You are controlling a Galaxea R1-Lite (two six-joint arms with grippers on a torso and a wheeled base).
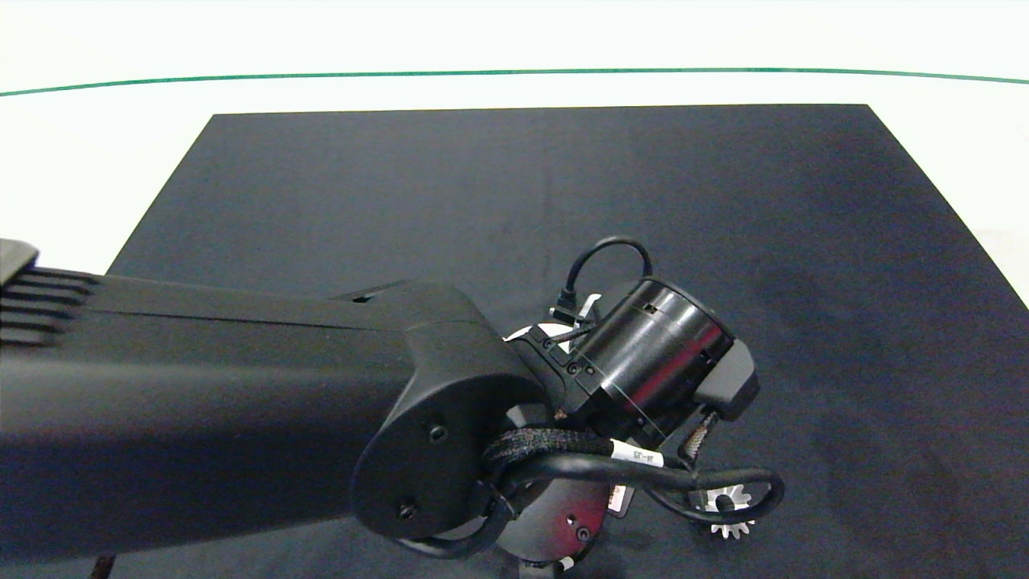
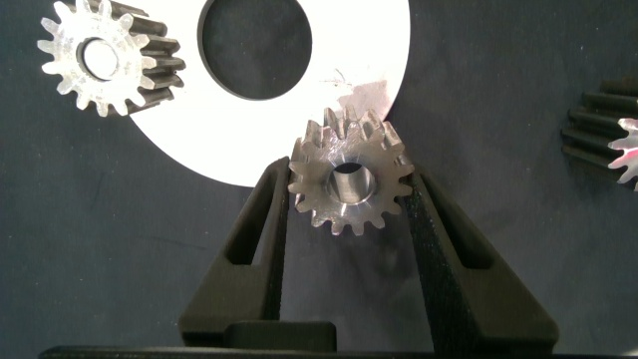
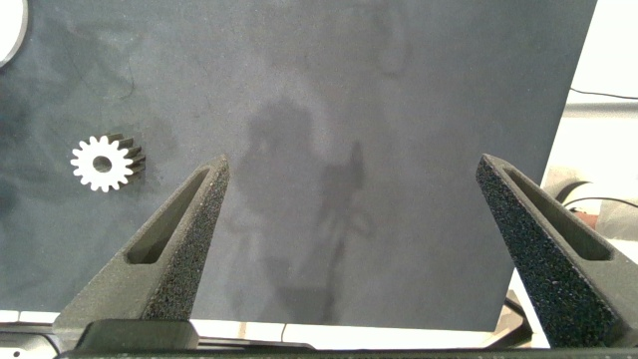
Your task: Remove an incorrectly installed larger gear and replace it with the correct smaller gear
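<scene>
Left gripper (image 2: 347, 199) clamps the smaller gear (image 2: 349, 181) over the white disc (image 2: 374, 60).
Keep it level; right gripper (image 3: 354, 214) hangs spread, idle.

From the head view the left arm (image 1: 241, 402) hides its own gripper and the white disc (image 1: 547, 331), which shows only as slivers beside the wrist. A gear (image 1: 727, 508) peeks out behind a cable loop (image 1: 723, 486), partly covered. In the left wrist view the disc (image 2: 379, 60) is cut off at the edge, and so is another gear (image 2: 608, 130), of which we see only a few teeth.
</scene>
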